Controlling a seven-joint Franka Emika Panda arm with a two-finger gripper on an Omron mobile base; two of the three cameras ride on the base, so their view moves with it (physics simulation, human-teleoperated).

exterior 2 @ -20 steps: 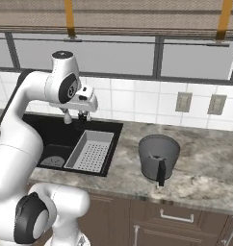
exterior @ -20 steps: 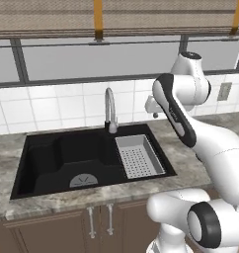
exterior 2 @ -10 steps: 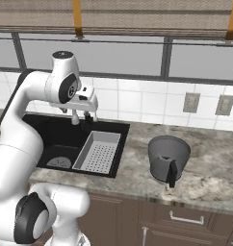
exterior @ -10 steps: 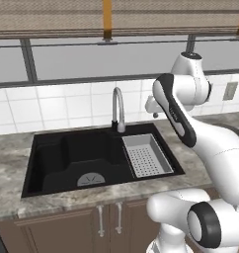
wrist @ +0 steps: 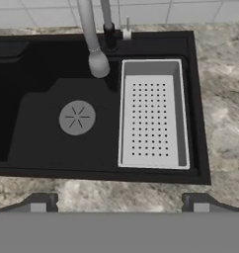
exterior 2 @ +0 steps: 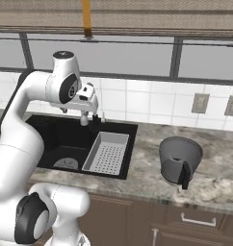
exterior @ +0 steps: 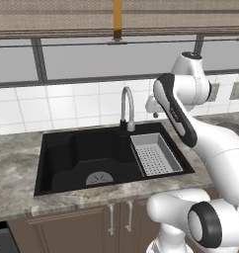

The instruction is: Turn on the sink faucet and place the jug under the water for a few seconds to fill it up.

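End effector [wrist: 119,201] open above one sink [wrist: 52,143], one faucet [wrist: 93,44].

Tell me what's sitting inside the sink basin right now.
Inside the sink there is a round grey drain on the floor and a grey perforated tray along its right side. The faucet spout hangs over it with no water running. The floor under the tray is covered.

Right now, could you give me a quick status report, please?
Gripper open, empty, above the sink. Faucet dry. Jug on counter, right of sink. Nothing blocking.
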